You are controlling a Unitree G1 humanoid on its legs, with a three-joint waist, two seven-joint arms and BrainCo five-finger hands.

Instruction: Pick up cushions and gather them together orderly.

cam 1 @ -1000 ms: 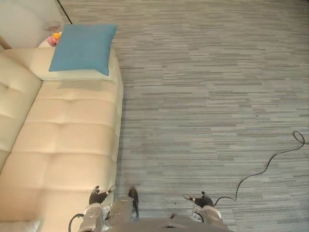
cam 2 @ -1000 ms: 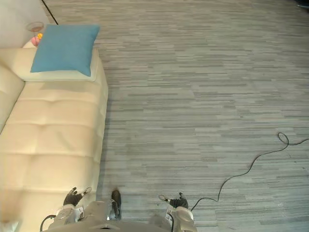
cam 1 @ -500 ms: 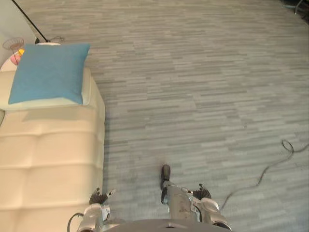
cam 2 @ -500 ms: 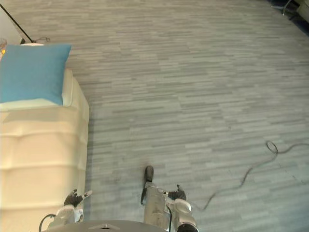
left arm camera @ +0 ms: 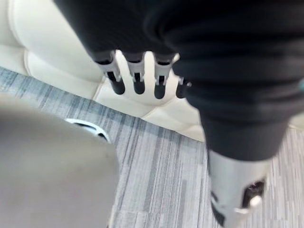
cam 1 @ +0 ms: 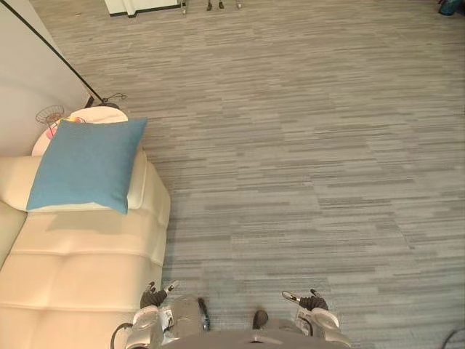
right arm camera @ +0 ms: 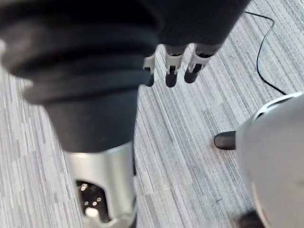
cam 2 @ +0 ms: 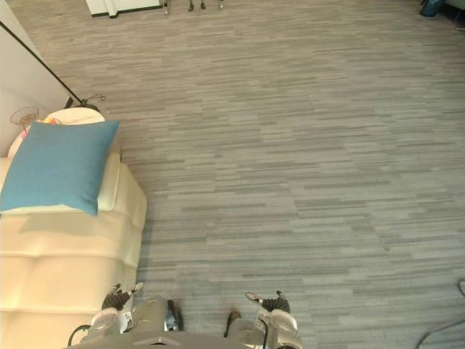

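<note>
Lying flat on the cream armrest [cam 1: 149,195] of a sofa [cam 1: 80,273], a blue cushion [cam 1: 86,164] is seen at the middle left of the left eye view, one corner reaching just over the armrest's edge toward the tufted seat. The sofa's seat takes up the lower left of the frame, and its outer side meets the grey striped carpet [cam 1: 305,153] that covers the rest of the floor.

Just beyond the armrest, in the upper left of the frame, a small round white side table [cam 1: 102,114] is partly covered by the cushion's far edge. A wire basket [cam 1: 49,115] with something pink and yellow beside it stands at the table's left rim. A thin black pole [cam 1: 45,45] runs slantwise along the pale wall [cam 1: 22,87] down to the table.

The left hand [cam 1: 153,297] is seen at the bottom edge of the frame, left of centre, beside the sofa's outer side and well apart from the cushion. In the left wrist view its fingers [left arm camera: 138,78] are held straight and loosely spread, with the sofa's cream edge and the carpet past them; nothing is held.

The right hand [cam 1: 312,300] is seen at the bottom edge, right of centre, over bare carpet. In the right wrist view its fingers [right arm camera: 171,71] are likewise extended and relaxed, and nothing is gripped.
</note>
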